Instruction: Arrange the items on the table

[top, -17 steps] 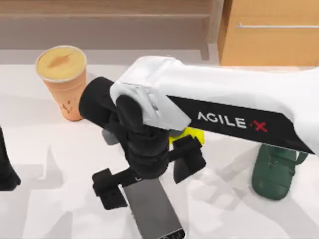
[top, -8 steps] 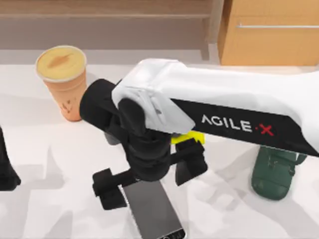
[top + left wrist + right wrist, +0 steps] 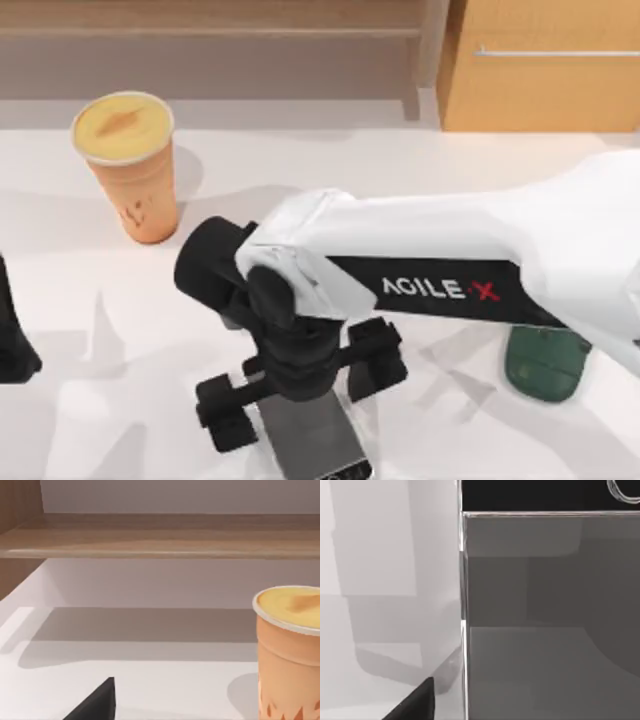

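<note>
The right tool (image 3: 300,395) hovers wide open over the smartphone (image 3: 315,440), flat on the bench (image 3: 100,330). Judged rigid, thin, slippery: grip its long silver edges.

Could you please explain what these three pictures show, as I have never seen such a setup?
This is a simulated two-armed AgileX robot at a white table. One picture looks down from above; the other two come from cameras on each wrist. In the top view, the right gripper hangs open over the smartphone, its fingers either side, holding nothing. The right wrist view shows that phone's grey screen up close. The orange cup stands far left, also in the left wrist view. A green phone stand lies right; a wooden cabinet sits behind. The left arm waits at the left edge.
</note>
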